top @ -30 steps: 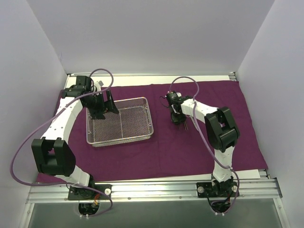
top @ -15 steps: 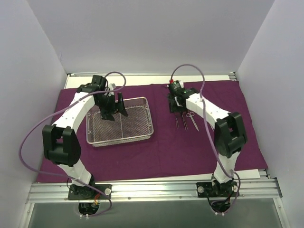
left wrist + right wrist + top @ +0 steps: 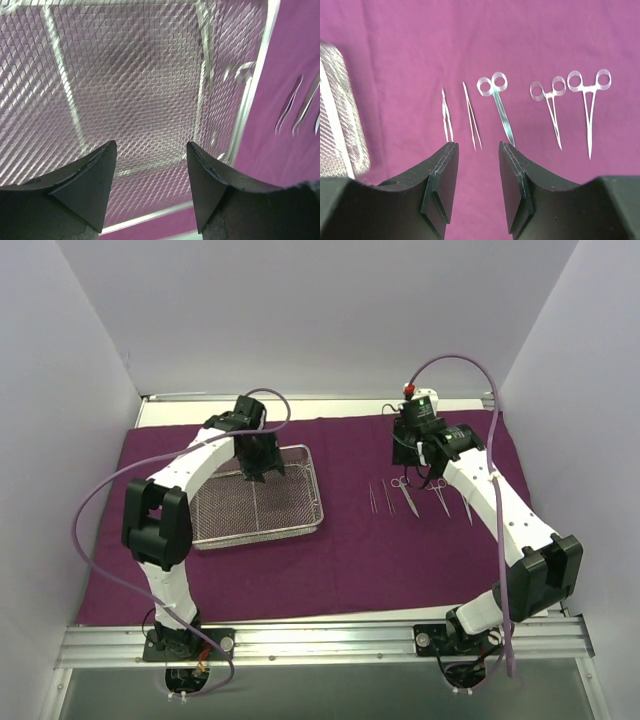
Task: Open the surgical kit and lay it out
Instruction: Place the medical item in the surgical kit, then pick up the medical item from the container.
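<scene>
The dark purple cloth (image 3: 340, 550) lies spread flat over the table. The silver wire-mesh tray (image 3: 300, 520) sits on it left of centre, and its mesh floor (image 3: 125, 75) looks empty. Several thin steel instruments lie in a row right of the tray: two forceps (image 3: 446, 115) (image 3: 471, 116) and three ring-handled scissors or clamps (image 3: 499, 102) (image 3: 550, 102) (image 3: 589, 102); the row also shows in the top view (image 3: 405, 495). My left gripper (image 3: 260, 468) (image 3: 150, 145) hangs open and empty over the tray's back right part. My right gripper (image 3: 420, 460) (image 3: 477, 146) is open and empty just behind the row.
White walls close in the left, back and right sides. A metal rail (image 3: 320, 635) runs along the near edge with both arm bases. The tray's right rim (image 3: 250, 100) lies near the instruments (image 3: 300, 105). Bare cloth lies in front of the tray and the row.
My left gripper has moved right, over the tray's back right. My right gripper has moved right and back off the instruments, leaving the whole row in view.
</scene>
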{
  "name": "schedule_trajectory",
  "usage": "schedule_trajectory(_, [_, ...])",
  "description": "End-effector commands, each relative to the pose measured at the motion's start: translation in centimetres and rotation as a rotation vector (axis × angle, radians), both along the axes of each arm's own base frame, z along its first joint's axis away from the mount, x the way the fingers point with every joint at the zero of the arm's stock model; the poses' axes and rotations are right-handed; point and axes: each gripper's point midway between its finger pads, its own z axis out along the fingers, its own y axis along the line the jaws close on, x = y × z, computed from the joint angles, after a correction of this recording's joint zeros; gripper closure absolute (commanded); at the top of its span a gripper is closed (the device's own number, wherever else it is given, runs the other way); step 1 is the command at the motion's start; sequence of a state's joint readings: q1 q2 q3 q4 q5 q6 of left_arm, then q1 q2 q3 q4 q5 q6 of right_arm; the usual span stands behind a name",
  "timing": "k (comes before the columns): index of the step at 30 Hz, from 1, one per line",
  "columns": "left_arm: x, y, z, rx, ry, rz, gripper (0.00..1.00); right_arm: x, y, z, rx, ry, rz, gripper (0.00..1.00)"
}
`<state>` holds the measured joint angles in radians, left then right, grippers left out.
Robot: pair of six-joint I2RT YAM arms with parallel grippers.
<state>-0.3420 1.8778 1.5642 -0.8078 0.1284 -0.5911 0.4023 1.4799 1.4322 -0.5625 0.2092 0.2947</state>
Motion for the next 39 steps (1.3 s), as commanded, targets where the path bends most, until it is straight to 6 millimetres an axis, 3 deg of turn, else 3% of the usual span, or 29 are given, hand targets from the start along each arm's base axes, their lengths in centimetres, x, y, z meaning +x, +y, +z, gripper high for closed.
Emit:
schedule_trajectory(1, [3.8,-1.9,1.7,0.018,-0.13,0.081,0.33,-2.4,-1.4,-0.3,-0.019,0.051,-0.031,0.62])
schedule_trajectory(5, [5.0,-3.0,0.1,0.041,-0.122,0.114,0.33,-3.3,-1.9,0.4,-0.012,0.053,-0.031,0.62])
schedule_trajectory(6, [4.8,-3.0,-1.2,0.062,-0.083,0.126,0.33,-3.4,-2.0,0.7,-0.01,0.049,-0.028,0.62])
schedule_trajectory(17, [7.0,-5.1,-3.2,0.133,-0.088,0.183,0.36,-4.7,-2.0,2.5,0.055,0.073,0.016,0.66])
schedule_trajectory(37, [5.4,-5.7,-9.1,0.23,0.013,0.215,0.36,-6.4,-3.7,3.2,0.042,0.089,0.058,0.68])
schedule_trajectory(39, [5.0,-5.6,-9.5,0.231,0.033,0.219,0.41,-6.6,-3.6,3.2,0.047,0.087,0.06,0.69])
